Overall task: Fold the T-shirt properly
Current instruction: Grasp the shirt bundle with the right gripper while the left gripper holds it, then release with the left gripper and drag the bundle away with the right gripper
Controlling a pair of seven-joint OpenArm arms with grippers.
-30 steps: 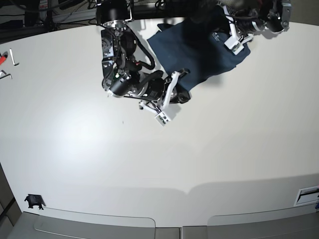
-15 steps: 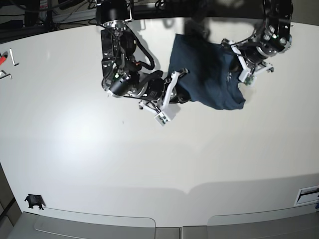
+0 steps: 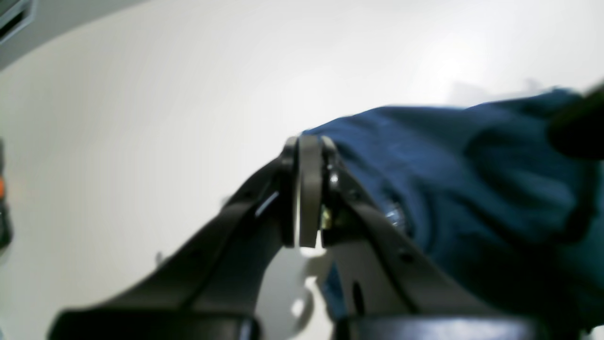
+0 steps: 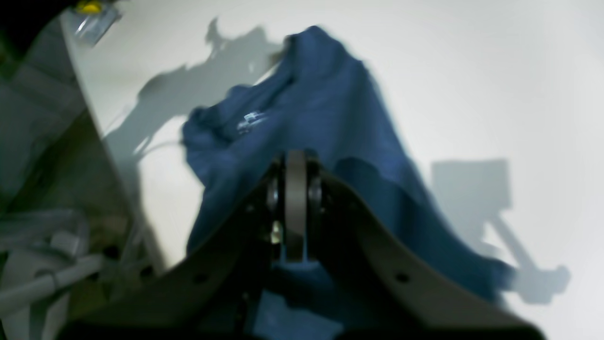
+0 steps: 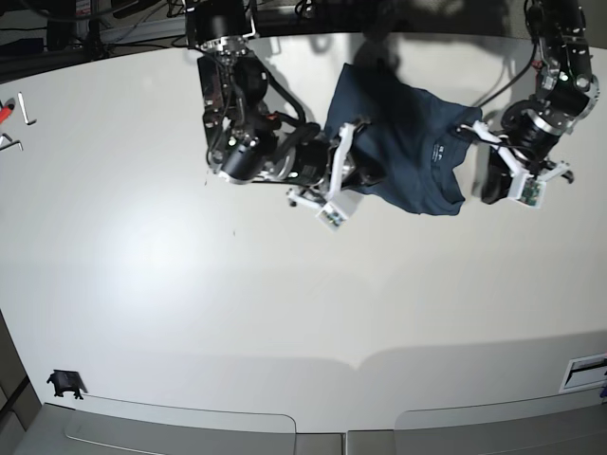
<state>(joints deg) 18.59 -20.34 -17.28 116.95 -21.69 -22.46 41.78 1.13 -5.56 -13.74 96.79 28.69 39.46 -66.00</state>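
The dark navy T-shirt (image 5: 398, 142) lies partly spread at the back of the white table (image 5: 285, 303), its collar and small neck label facing right. My right gripper (image 5: 365, 175) is shut above the T-shirt's near-left edge; in the right wrist view its closed fingers (image 4: 295, 208) sit over blue cloth (image 4: 330, 118). At the T-shirt's right edge, beside the collar, my left gripper (image 5: 482, 171) is shut just off the cloth. In the left wrist view its fingers (image 3: 306, 208) are pressed together, with blue fabric (image 3: 472, 189) bunched to their right.
A red-tipped tool (image 5: 6, 109) and small white marks lie at the far left edge. A small black object (image 5: 64, 382) sits at the front left corner. A white label (image 5: 583, 372) is at the front right. Cables run behind the table.
The left gripper has swung from the back right down to the T-shirt's right side, pulling the cloth out wider and flatter. The right gripper has shifted a little to the right.
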